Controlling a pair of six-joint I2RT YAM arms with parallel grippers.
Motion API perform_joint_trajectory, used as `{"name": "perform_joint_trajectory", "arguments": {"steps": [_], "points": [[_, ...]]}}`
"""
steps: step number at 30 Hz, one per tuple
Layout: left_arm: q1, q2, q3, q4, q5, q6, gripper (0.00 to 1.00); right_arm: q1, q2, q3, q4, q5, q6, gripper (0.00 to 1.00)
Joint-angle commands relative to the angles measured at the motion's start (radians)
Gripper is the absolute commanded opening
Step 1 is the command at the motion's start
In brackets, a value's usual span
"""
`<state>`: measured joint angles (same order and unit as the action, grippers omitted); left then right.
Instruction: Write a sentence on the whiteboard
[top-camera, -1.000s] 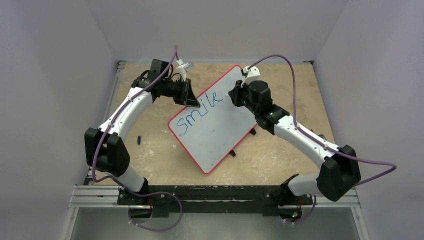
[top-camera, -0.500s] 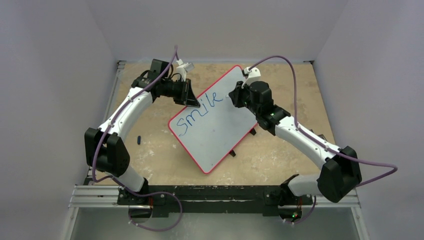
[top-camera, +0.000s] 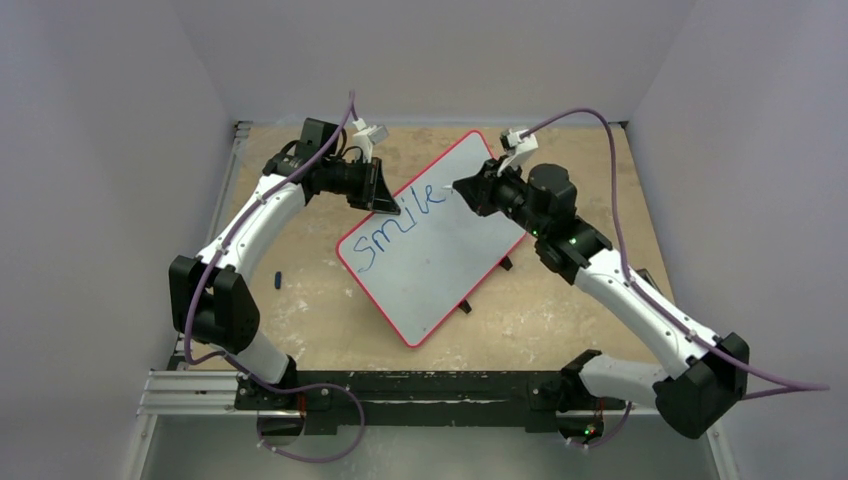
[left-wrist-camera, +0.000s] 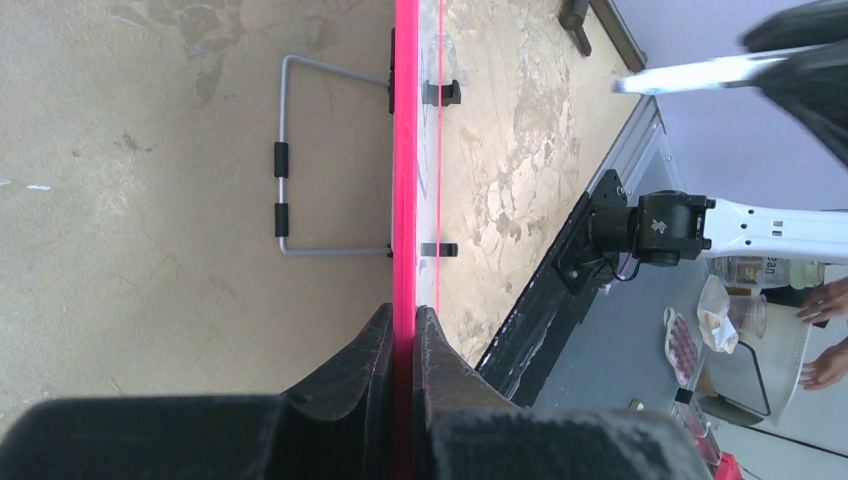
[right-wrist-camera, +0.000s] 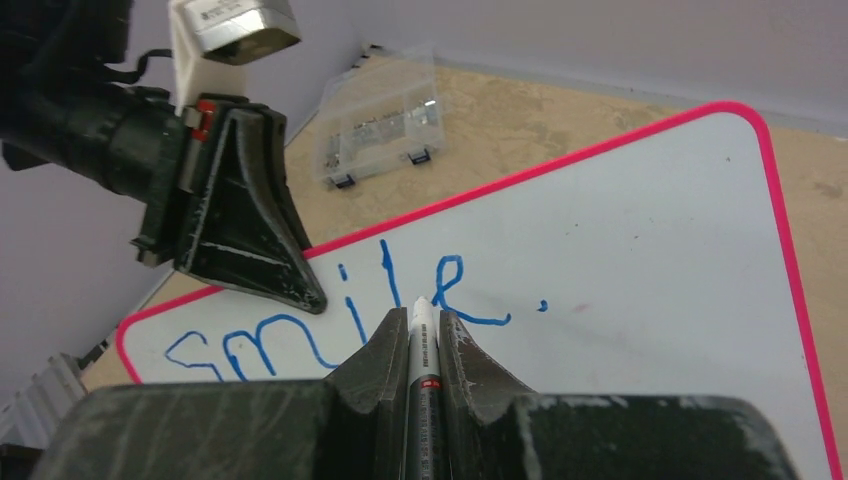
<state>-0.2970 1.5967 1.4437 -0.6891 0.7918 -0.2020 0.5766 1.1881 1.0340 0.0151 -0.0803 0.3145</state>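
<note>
The whiteboard (top-camera: 445, 265) with its red rim lies slanted on the table's middle. The sentence reads only "smile" (top-camera: 400, 222) in blue, followed by a small dot (right-wrist-camera: 543, 303). My left gripper (top-camera: 387, 204) is shut on the board's upper left rim (left-wrist-camera: 405, 150), its jaws pressed against both faces of the edge. My right gripper (top-camera: 462, 187) is shut on a white marker (right-wrist-camera: 421, 350). The marker's tip points at the board just beside the "e" (right-wrist-camera: 455, 290). Whether the tip touches the surface cannot be told.
A clear plastic compartment box (right-wrist-camera: 380, 125) stands on the table beyond the board's upper left edge. A small blue cap (top-camera: 278, 278) lies left of the board. The board's wire stand (left-wrist-camera: 300, 165) and black feet (top-camera: 464, 306) stick out underneath. Walls close in on three sides.
The right arm's elbow and shoulder have swung out to the right, and its wrist has turned, the marker staying near the "e". The left arm and the board have not moved.
</note>
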Motion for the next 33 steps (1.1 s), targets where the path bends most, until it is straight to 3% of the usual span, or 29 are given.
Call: {"name": "perform_joint_trajectory", "arguments": {"steps": [1,7,12,17,33], "points": [[0.004,-0.055,0.017,0.082,-0.006,0.023,0.00,0.000,-0.083,0.012,0.013,-0.040,0.010,0.00],[0.004,-0.069,0.010,0.089,-0.018,0.018,0.00,0.003,-0.155,-0.178,0.129,-0.178,0.037,0.00],[0.005,-0.092,-0.010,0.120,-0.041,-0.007,0.00,0.054,-0.204,-0.284,0.205,-0.173,0.058,0.00],[0.005,-0.102,-0.018,0.126,-0.066,-0.020,0.00,0.200,-0.179,-0.294,0.184,-0.055,0.026,0.00],[0.006,-0.109,-0.036,0.139,-0.116,-0.040,0.00,0.440,-0.069,-0.300,0.306,0.017,-0.011,0.00]]}}
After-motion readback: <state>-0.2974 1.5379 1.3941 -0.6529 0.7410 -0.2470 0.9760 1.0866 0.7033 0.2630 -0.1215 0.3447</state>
